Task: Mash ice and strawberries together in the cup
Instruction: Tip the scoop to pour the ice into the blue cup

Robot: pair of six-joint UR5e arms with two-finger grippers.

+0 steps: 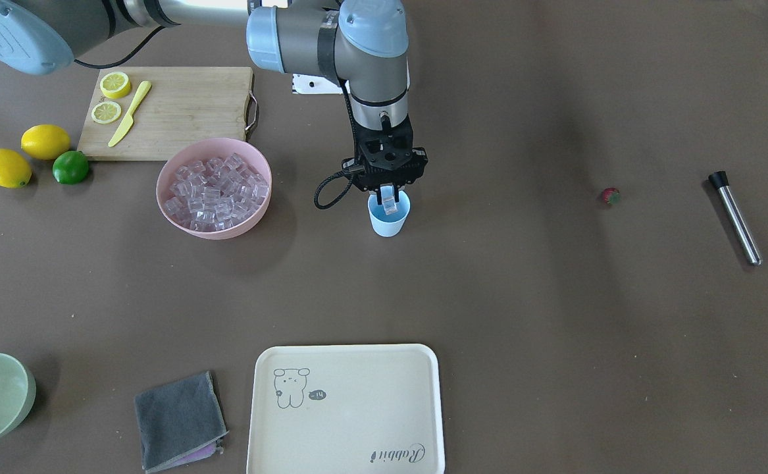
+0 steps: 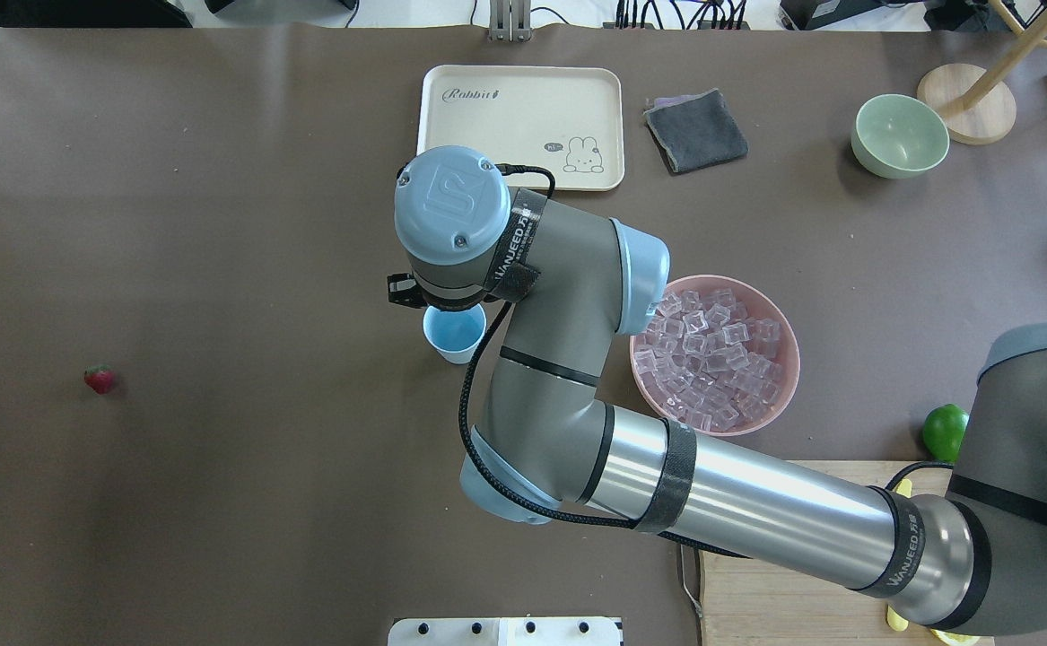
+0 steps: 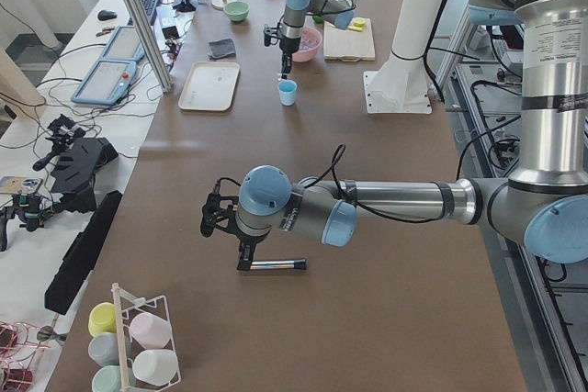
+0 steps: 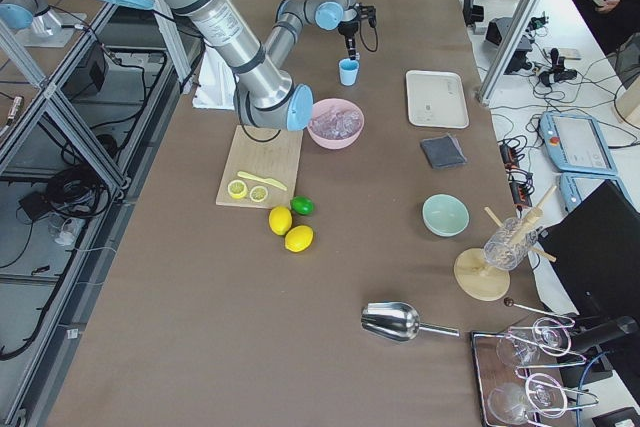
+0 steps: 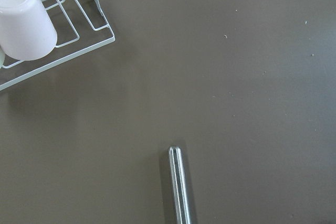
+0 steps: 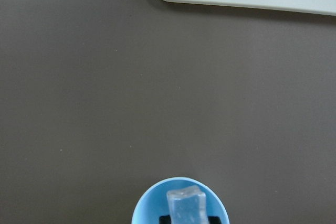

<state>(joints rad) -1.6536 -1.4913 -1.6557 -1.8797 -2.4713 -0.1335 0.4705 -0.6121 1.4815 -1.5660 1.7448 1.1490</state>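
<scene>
Tray (image 1: 347, 408) at bottom centre. Mid-frame above it, the right gripper (image 1: 388, 196) pinches one ice cube (image 1: 389, 203) at the mouth of the blue cup (image 1: 389, 224). To its left is a pink bowl (image 1: 213, 229) of ice (image 1: 216, 187), and the strawberry (image 1: 610, 195) lies far right. The left gripper (image 3: 246, 240) is near a rod (image 3: 276, 264); it is open and empty.

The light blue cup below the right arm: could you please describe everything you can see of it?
The cup is a small light blue tumbler, plastic by its look, tapered toward the base, with no handle. It stands upright on the brown table, near the pink bowl but apart from it. The right tool holds one clear ice cube at its mouth. Otherwise the inside looks empty.
</scene>
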